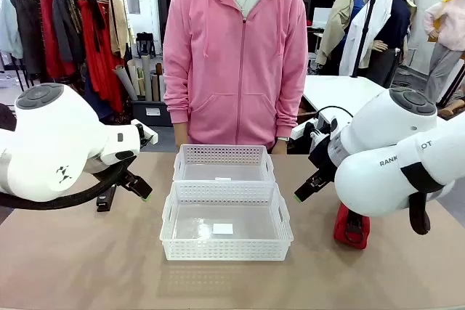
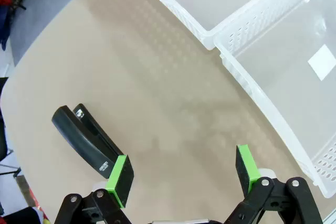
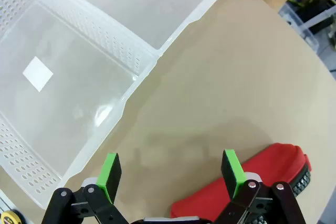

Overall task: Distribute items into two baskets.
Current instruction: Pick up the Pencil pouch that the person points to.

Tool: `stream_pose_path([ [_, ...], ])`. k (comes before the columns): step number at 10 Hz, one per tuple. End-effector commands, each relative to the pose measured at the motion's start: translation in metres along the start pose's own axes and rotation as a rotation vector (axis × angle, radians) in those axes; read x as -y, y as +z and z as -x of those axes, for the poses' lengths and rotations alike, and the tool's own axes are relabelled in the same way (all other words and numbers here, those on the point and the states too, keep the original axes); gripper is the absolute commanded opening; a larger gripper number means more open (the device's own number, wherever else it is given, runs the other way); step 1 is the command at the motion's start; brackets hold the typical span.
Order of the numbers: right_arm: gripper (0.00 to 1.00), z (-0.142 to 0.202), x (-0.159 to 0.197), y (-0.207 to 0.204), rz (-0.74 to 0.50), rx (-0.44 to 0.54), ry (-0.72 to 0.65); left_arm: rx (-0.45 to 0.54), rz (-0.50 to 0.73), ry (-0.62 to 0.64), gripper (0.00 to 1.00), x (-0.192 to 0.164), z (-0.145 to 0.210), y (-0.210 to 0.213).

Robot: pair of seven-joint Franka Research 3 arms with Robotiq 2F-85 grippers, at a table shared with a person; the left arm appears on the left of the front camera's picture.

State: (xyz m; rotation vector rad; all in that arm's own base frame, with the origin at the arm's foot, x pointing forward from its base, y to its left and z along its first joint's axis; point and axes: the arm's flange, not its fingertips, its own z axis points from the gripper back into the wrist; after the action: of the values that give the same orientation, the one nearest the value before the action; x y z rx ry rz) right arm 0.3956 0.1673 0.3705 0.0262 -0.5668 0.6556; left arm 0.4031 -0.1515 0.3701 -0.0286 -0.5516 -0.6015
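Note:
Two white lattice baskets sit end to end mid-table, both with nothing in them: the larger basket nearer me, the narrower basket behind it. Left of them lies the black stapler. My left gripper hovers open just right of it. In the left wrist view the stapler lies by the left finger of the gripper, with the basket rims to the right. The red pouch lies at the right, below my open right gripper. The right wrist view shows the pouch under the right finger of the gripper.
A person in a pink hoodie stands at the far edge behind the baskets. Bare tabletop stretches along the near side. The table's rounded left edge is close beyond the stapler.

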Motion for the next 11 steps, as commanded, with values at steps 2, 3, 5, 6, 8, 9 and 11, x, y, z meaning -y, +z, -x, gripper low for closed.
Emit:
stream_pose_path([
  [2, 1.0, 0.0, 0.0, 0.0, 0.0, 0.0, 0.0, 0.0, 0.0, 0.0, 1.0, 0.0, -0.0001, 0.0001],
  [3, 1.0, 0.0, 0.0, 0.0, 0.0, 0.0, 0.0, 0.0, 0.0, 0.0, 1.0, 0.0, -0.0001, 0.0001],
  [5, 1.0, 0.0, 0.0, 0.0, 0.0, 0.0, 0.0, 0.0, 0.0, 0.0, 1.0, 0.0, -0.0001, 0.0001],
  [6, 1.0, 0.0, 0.0, 0.0, 0.0, 0.0, 0.0, 0.0, 0.0, 0.0, 1.0, 0.0, -0.0001, 0.0001],
  [8, 1.0, 0.0, 0.0, 0.0, 0.0, 0.0, 0.0, 0.0, 0.0, 0.0, 1.0, 0.0, -0.0001, 0.0001],
  [9, 1.0, 0.0, 0.0, 0.0, 0.0, 0.0, 0.0, 0.0, 0.0, 0.0, 1.0, 0.0, -0.0001, 0.0001],
  [11, 1.0, 0.0, 0.0, 0.0, 0.0, 0.0, 0.0, 0.0, 0.0, 0.0, 1.0, 0.0, -0.0001, 0.0001],
])
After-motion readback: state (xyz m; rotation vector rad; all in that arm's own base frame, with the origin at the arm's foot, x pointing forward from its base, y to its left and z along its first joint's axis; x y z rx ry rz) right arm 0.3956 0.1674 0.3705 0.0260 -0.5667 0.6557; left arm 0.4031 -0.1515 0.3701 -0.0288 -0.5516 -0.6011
